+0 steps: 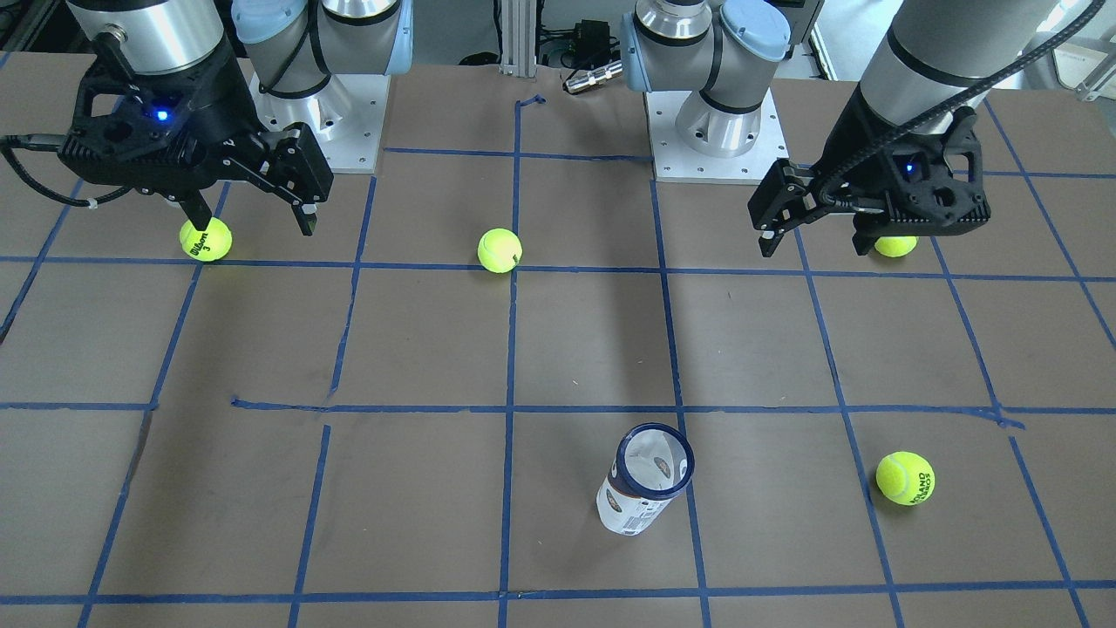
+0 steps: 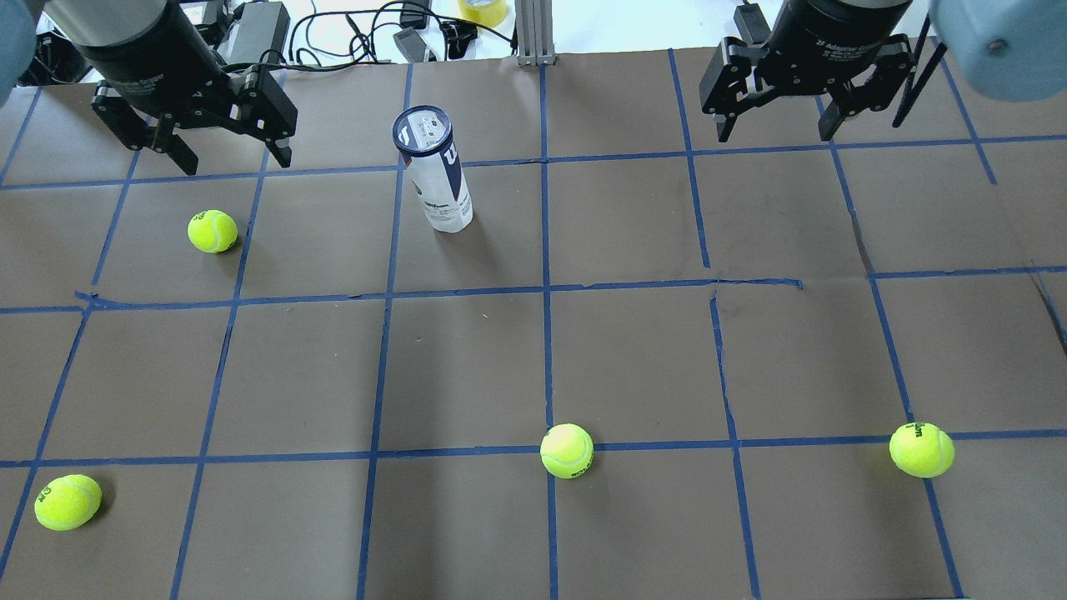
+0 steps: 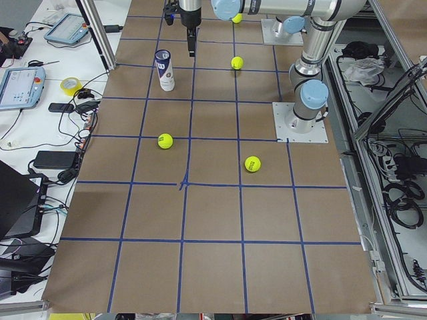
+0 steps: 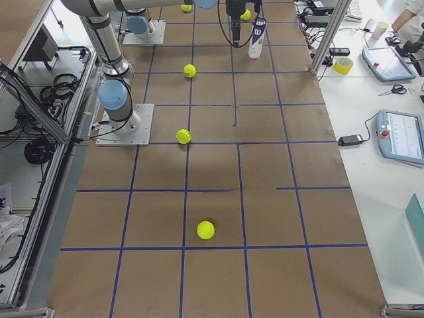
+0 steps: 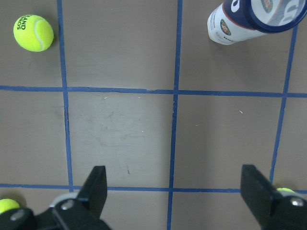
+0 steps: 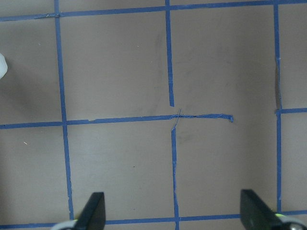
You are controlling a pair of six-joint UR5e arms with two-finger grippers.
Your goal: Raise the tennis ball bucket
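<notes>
The tennis ball bucket [image 2: 438,179] is a slim clear can with a white and navy label and a navy rim. It stands upright on the brown table and also shows in the front view [image 1: 645,488] and the left wrist view [image 5: 240,24]. My left gripper [image 2: 233,162] is open and empty, above the table to the can's left, apart from it. It also shows in the front view [image 1: 815,249]. My right gripper [image 2: 775,133] is open and empty, far to the can's right, and also shows in the front view [image 1: 255,227].
Several loose yellow-green tennis balls lie on the table: one near my left gripper [image 2: 212,231], one front middle [image 2: 567,450], one front right [image 2: 921,450], one front left [image 2: 67,502]. Cables and a tape roll [image 2: 482,10] lie past the far edge.
</notes>
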